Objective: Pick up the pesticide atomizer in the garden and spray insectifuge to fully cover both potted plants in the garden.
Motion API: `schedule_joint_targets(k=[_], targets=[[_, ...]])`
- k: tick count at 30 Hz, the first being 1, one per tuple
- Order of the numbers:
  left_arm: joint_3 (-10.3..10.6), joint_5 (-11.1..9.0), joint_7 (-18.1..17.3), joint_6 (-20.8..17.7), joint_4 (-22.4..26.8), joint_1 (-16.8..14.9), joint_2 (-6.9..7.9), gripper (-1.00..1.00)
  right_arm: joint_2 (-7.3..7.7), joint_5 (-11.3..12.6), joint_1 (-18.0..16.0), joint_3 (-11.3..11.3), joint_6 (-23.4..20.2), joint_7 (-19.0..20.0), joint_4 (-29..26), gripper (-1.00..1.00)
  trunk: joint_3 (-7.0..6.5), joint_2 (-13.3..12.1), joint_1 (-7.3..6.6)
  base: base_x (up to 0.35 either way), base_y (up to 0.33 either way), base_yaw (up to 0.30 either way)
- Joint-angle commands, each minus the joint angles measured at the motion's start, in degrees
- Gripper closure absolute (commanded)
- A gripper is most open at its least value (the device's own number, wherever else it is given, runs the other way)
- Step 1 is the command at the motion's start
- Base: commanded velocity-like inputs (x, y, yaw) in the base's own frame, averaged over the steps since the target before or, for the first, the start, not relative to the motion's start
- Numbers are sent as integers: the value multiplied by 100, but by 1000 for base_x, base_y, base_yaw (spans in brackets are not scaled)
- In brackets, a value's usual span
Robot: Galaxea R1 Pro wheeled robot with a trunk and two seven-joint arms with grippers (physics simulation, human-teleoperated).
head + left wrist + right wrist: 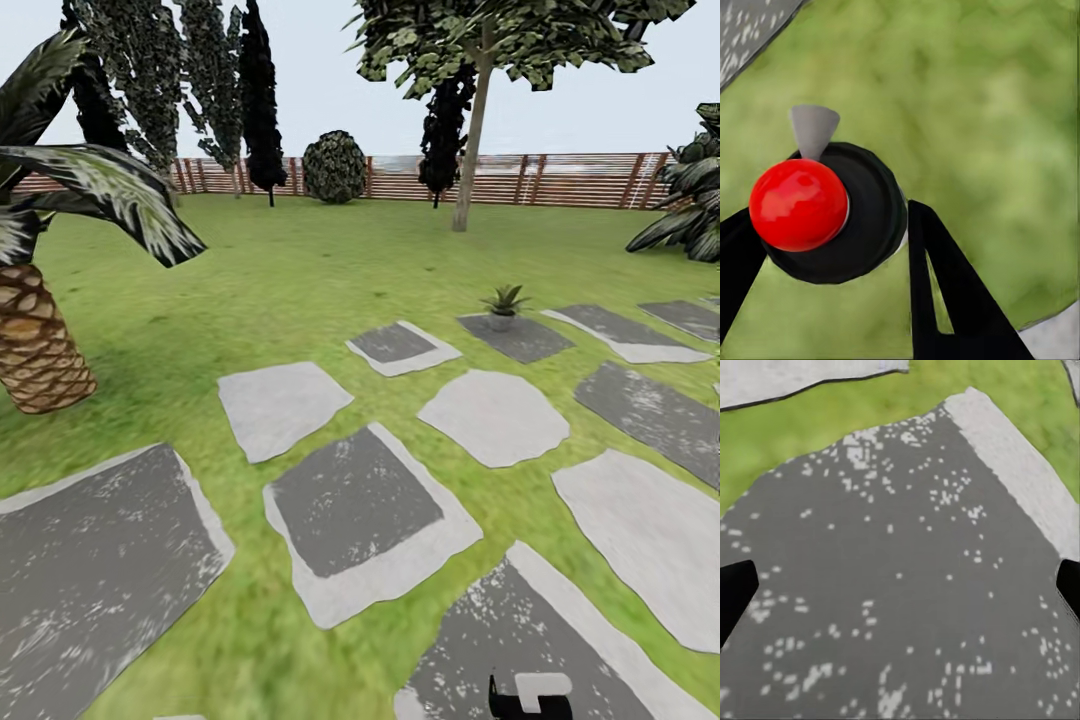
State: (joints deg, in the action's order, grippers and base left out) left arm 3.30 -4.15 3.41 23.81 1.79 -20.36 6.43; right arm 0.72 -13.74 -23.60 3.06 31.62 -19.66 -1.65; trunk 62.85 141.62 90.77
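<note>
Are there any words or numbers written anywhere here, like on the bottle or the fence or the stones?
None: no words, numbers or signs can be read.
The spray bottle held in the left gripper shows just a red cap, no label.
The fence has plain slats.
The white flecks on the stepping stones are speckles, not letters.
The little potted plant has a plain pot.

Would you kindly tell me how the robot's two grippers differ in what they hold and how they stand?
The left gripper is closed around an atomizer with a red top and grey nozzle; the right gripper holds nothing, fingers wide apart. Lawn lies beneath the left, a dark grey stepping stone beneath the right. Both have black fingers.
</note>
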Motion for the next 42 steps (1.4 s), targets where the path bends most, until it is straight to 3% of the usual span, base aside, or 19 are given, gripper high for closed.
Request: schedule_joint_targets(k=[1,42], targets=[[39,-42,11,18,-3,-2,-1,100,-1,-59,-4,33,11,-28,7,-100,5,2,2,339,0,-196],[39,-42,11,18,-3,-3,-2,100,-1,-59,-4,37,11,-29,7,-100,-167,2,2,339,0,-243]])
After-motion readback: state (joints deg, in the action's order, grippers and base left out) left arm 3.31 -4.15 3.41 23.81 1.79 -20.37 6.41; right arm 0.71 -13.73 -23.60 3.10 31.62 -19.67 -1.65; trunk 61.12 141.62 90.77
